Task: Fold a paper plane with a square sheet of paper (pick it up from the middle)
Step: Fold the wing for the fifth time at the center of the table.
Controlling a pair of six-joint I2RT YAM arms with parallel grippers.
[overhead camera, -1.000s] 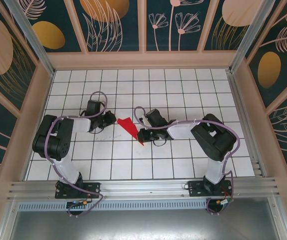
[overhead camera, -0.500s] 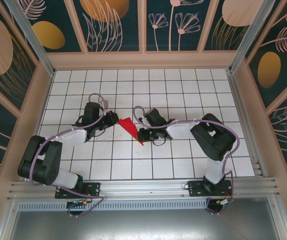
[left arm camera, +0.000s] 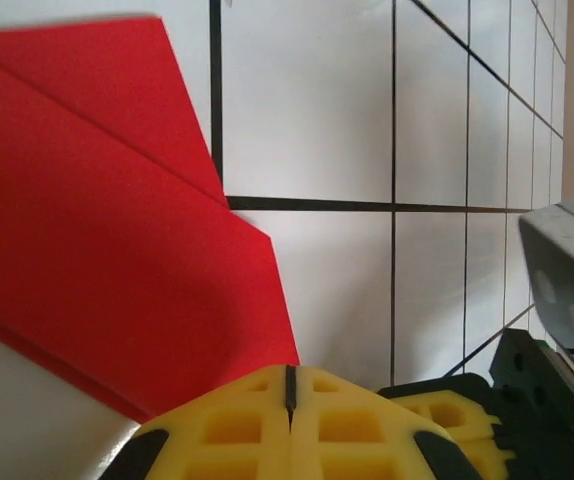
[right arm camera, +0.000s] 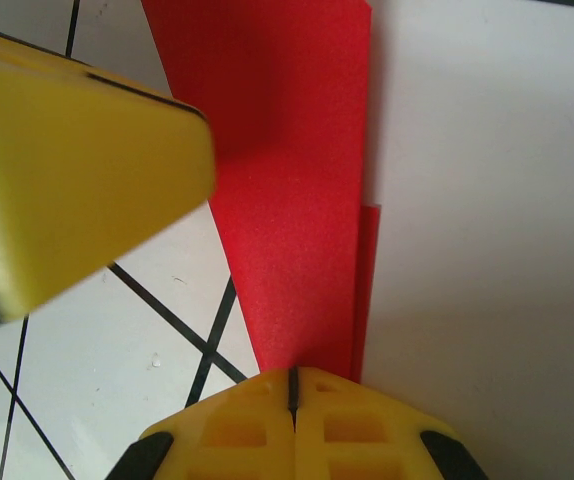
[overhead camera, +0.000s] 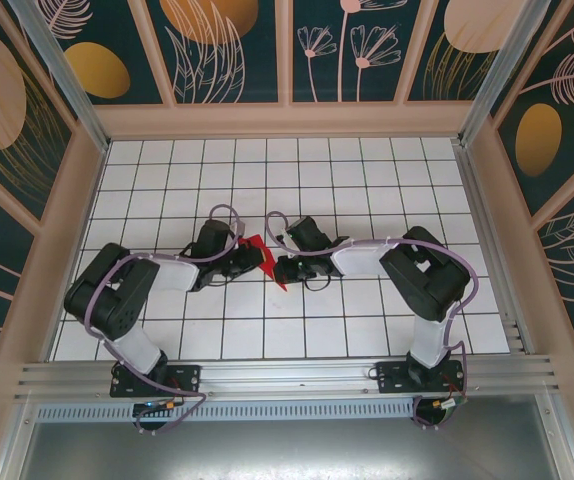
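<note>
We see the paper plane [overhead camera: 259, 252] lying flat near the middle of the white gridded worktop [overhead camera: 367, 180], a slim red wedge with its point turned toward the near edge. It sits between the two arms. The worktop itself is boxed in by panelled walls [overhead camera: 227, 50] painted with leaves and flowers.

The left end effector [overhead camera: 248, 258] comes in from the left and meets the wide end of the red paper. In the left wrist view its yellow fingers [left arm camera: 227, 430] are pressed together, with only a thin dark seam between them and nothing caught in that seam. The paper plane [left arm camera: 97, 230] spreads out from just under the tips, with a diagonal crease across it and a second layer showing along its lower edge. We cannot tell whether the tips press on the paper or merely hang just over it.

The right end effector [overhead camera: 281, 267] reaches in from the right to the narrow end. From the right wrist, its fingers [right arm camera: 357, 435] are likewise closed flat against each other, holding nothing between them. The paper plane [right arm camera: 297, 200] runs straight up from the tips as a long folded strip, a thinner layer peeking out along its right side. A yellow finger of the left end effector [right arm camera: 77, 170] sits close over the paper's upper left part.
</note>
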